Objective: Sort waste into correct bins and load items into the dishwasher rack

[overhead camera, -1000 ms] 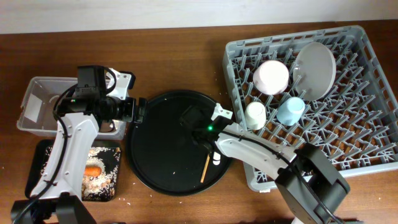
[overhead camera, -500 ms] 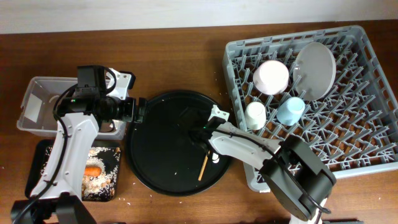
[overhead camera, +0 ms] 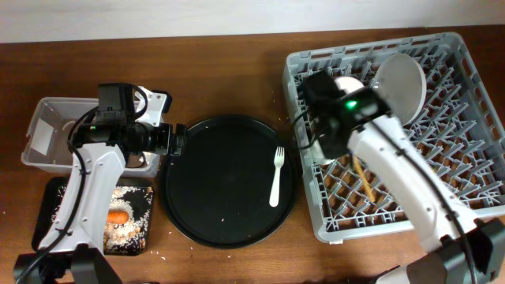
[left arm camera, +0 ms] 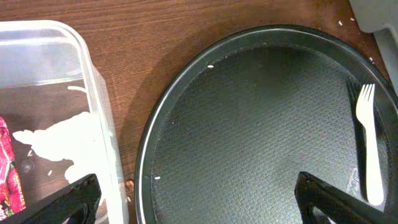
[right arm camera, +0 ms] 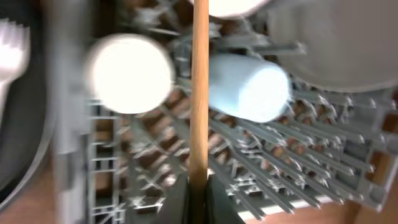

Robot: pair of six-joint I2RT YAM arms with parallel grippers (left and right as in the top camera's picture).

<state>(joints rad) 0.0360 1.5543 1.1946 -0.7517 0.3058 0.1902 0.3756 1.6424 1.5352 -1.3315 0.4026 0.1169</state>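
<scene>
My right gripper (overhead camera: 345, 146) is shut on the thin wooden chopstick (overhead camera: 363, 178) and holds it above the grey dishwasher rack (overhead camera: 465, 158). In the right wrist view the chopstick (right arm camera: 199, 87) rises from the jaws (right arm camera: 199, 190) between the cream cup (right arm camera: 129, 73) and the light blue cup (right arm camera: 249, 86). The pale plate (overhead camera: 400, 77) and white bowl (overhead camera: 347, 83) stand in the rack. The white fork (overhead camera: 275, 177) lies on the round black tray (overhead camera: 221, 181). My left gripper (left arm camera: 199, 208) is open and empty over that tray's left rim.
The clear tub (overhead camera: 43, 130) at the left holds the red wrapper (left arm camera: 6, 177) and white tissue (left arm camera: 56, 137). The shallow black tray (overhead camera: 51, 197) at the front left holds the carrot (overhead camera: 117, 215) and rice. Bare wood lies behind the round tray.
My right arm has lifted the chopstick off the round tray and swung right over the rack. The fork now lies uncovered. The left arm has not moved.
</scene>
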